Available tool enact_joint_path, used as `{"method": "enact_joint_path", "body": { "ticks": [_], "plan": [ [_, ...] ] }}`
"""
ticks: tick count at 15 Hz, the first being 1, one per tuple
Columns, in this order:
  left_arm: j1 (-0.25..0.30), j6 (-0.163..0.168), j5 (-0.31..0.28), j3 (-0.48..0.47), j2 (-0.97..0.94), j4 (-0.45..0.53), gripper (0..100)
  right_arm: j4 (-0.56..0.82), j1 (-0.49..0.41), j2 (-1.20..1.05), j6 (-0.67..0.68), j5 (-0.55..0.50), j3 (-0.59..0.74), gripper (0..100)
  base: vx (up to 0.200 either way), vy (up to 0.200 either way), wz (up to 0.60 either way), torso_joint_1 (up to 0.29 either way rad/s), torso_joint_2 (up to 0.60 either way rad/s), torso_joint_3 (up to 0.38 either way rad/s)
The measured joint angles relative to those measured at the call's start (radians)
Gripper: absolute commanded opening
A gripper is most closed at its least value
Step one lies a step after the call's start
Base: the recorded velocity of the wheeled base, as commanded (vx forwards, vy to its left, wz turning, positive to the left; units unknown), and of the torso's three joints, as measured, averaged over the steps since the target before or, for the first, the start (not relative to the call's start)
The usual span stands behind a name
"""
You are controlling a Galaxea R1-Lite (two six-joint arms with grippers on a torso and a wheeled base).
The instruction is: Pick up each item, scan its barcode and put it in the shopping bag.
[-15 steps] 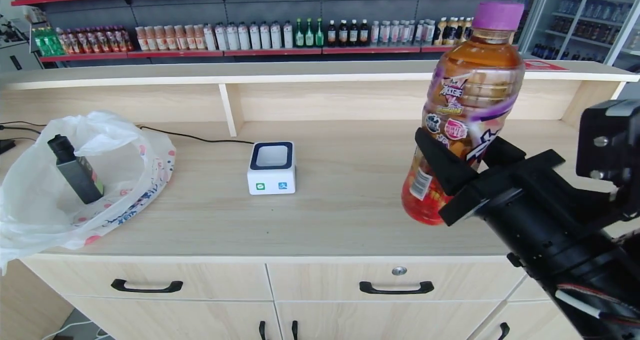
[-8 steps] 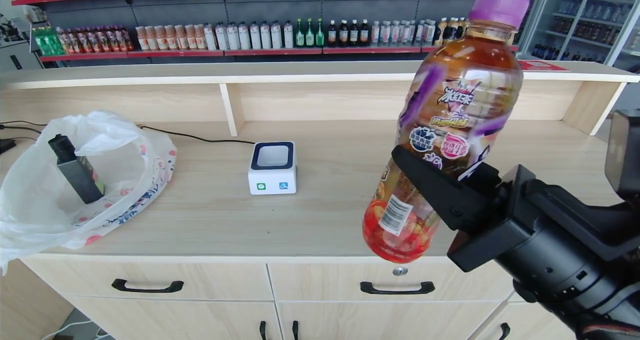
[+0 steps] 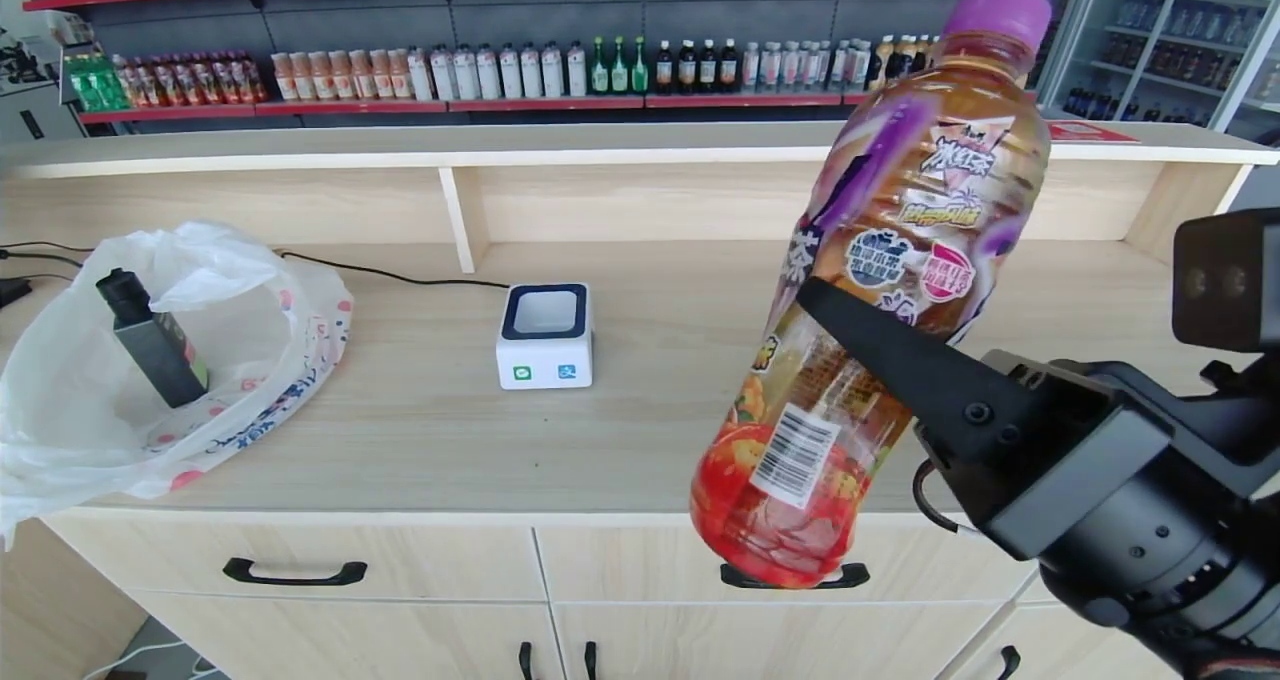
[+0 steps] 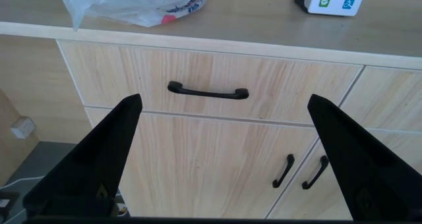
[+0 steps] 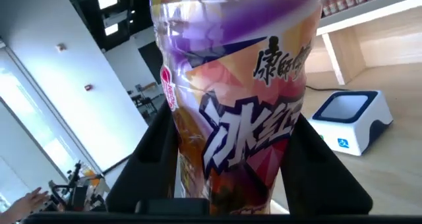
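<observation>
My right gripper [image 3: 880, 360] is shut on a tea bottle [image 3: 880, 280] with a purple cap and a purple and red label, held tilted in the air above the counter's front right edge, its barcode facing the head camera. The bottle [image 5: 231, 99] sits between the black fingers [image 5: 148, 158] in the right wrist view. The white barcode scanner [image 3: 543, 335] stands mid-counter, left of the bottle; the scanner [image 5: 349, 122] lies beyond it. The white shopping bag [image 3: 150, 360] lies open at the counter's left with a dark bottle [image 3: 150, 338] inside. My left gripper [image 4: 221, 158] hangs open below the counter, facing the drawers.
A black cable [image 3: 390, 275] runs from the scanner toward the bag. Drawer handles [image 3: 293, 571] line the cabinet front under the counter [image 3: 650, 410]. A raised shelf [image 3: 600, 150] bounds the counter's back, with stocked store shelves behind.
My right gripper has carried the bottle nearer the head camera and leftward, lowering its base past the counter's front edge and turning its barcode more into view.
</observation>
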Motion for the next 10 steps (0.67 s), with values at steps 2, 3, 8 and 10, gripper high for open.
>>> {"method": "enact_joint_path", "body": {
  "ticks": [2,3,8,10],
  "plan": [
    [0.000,0.000,0.000,0.000,0.000,0.000,100,0.001,0.001,-0.016,0.077,0.005,-0.003,0,0.000,0.000,0.00,0.000,0.00,0.000],
    [0.000,0.000,0.000,0.000,0.000,0.000,100,0.001,0.001,-0.026,0.120,0.022,-0.007,0,0.000,0.000,0.00,0.000,0.00,0.000],
    [0.000,0.000,0.000,0.000,0.000,0.000,100,0.000,0.002,-0.049,0.213,0.084,-0.035,0,0.000,0.000,0.00,0.000,0.00,0.000],
    [0.000,0.000,0.000,0.000,0.000,0.000,100,0.000,0.003,-0.041,0.239,0.084,-0.060,0,0.000,0.000,0.00,0.000,0.00,0.000]
  ]
}}
